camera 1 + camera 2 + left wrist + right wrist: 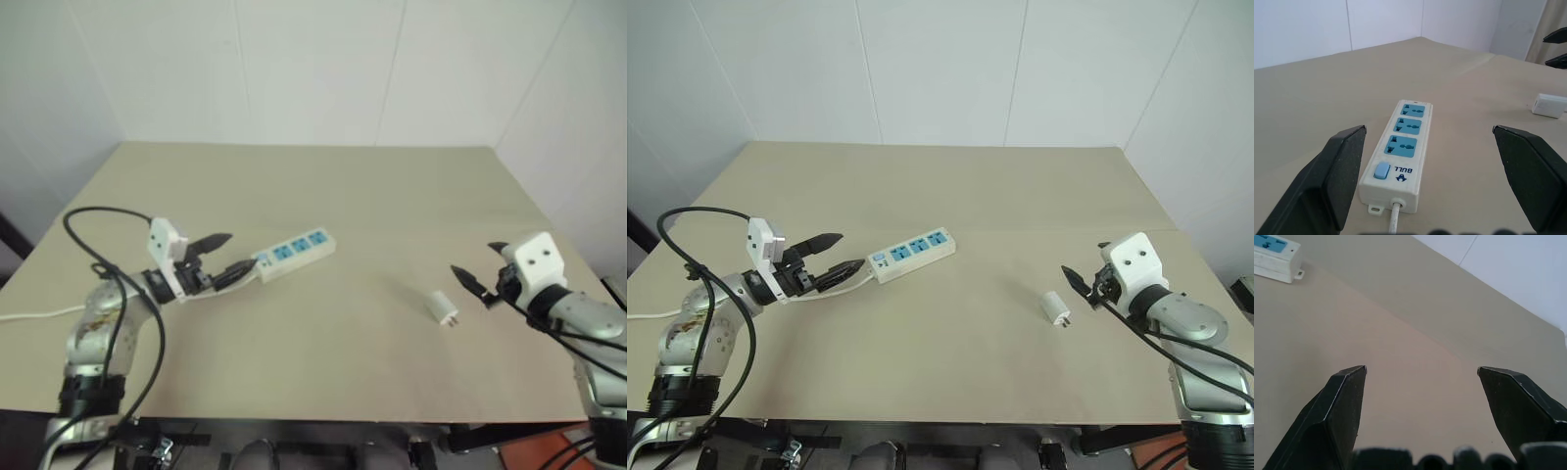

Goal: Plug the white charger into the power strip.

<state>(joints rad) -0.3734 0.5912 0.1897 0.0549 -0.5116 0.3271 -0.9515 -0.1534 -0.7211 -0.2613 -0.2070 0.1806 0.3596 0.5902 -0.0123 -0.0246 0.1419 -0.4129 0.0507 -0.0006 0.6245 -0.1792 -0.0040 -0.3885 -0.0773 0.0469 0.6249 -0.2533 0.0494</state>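
Observation:
The power strip (912, 255), a long white bar with three blue sockets, lies flat on the beige table (950, 186) left of centre; its switch end and white cord face my left gripper (850, 254). That gripper is open, level, just short of the strip's cord end; the left wrist view looks along the strip (1399, 156) between the spread fingers (1337, 171). The white charger (1055, 307) lies on its side right of centre, prongs toward the table's near edge. My right gripper (1085, 269) hovers open a little to the charger's right, holding nothing.
The strip's white cord (39, 314) trails off the table's left edge. Black cables (108, 274) loop over my left arm. White walls stand close behind the table and to its right. In the left wrist view the charger (1549, 105) lies to the right of the strip.

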